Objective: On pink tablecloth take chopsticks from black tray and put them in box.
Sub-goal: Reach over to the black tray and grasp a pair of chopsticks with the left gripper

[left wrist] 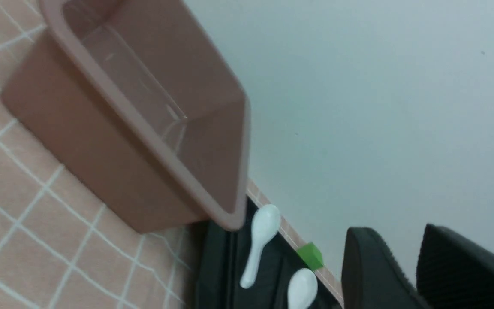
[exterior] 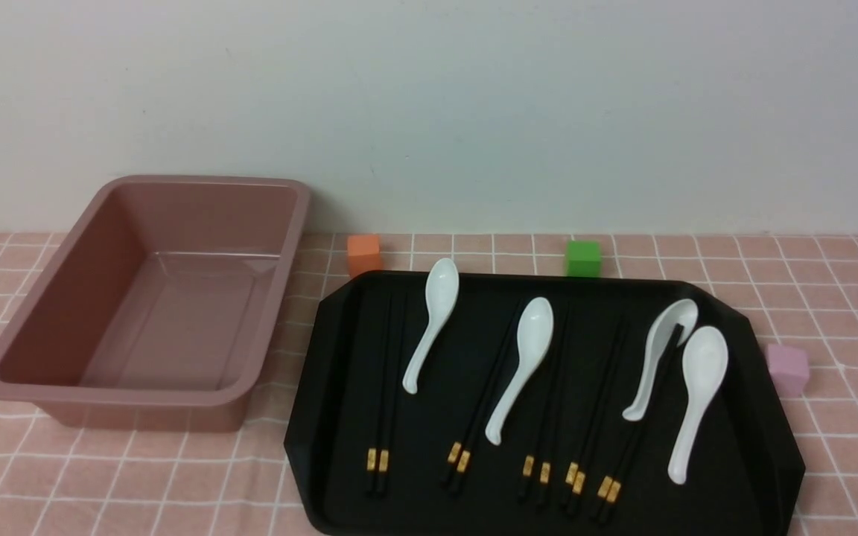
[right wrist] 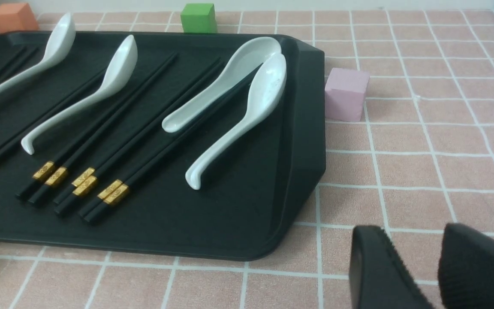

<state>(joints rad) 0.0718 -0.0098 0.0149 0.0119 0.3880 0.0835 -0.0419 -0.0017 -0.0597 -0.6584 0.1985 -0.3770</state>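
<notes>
Spreading across the surface, a pink tablecloth (exterior: pixel 857 447) carries a grid of white lines. On it sits the wide black tray (exterior: pixel 768 424), cut-cornered and glossy. To the tray's left stands the deep dusty-pink box (exterior: pixel 146 396), its visible floor bare. The left gripper (left wrist: pixel 395 240) and the right gripper (right wrist: pixel 414 238) each hold nothing, their fingertips parted.

5 pairs of black chopsticks (exterior: pixel 478 409) lie in the tray, side by side, gold-banded ends toward the robot. The bands bear tiny markings, too small to read. 4 white spoons (exterior: pixel 531 350) lie among them, bowls pointing away; the rightmost pair's tips overlap 1 spoon's bowl. Smallest are 3 cubes on the cloth: an orange cube (exterior: pixel 364 255) and a green cube (exterior: pixel 583 259) behind the tray, and a lilac cube (exterior: pixel 788 368) just beside its right edge.
</notes>
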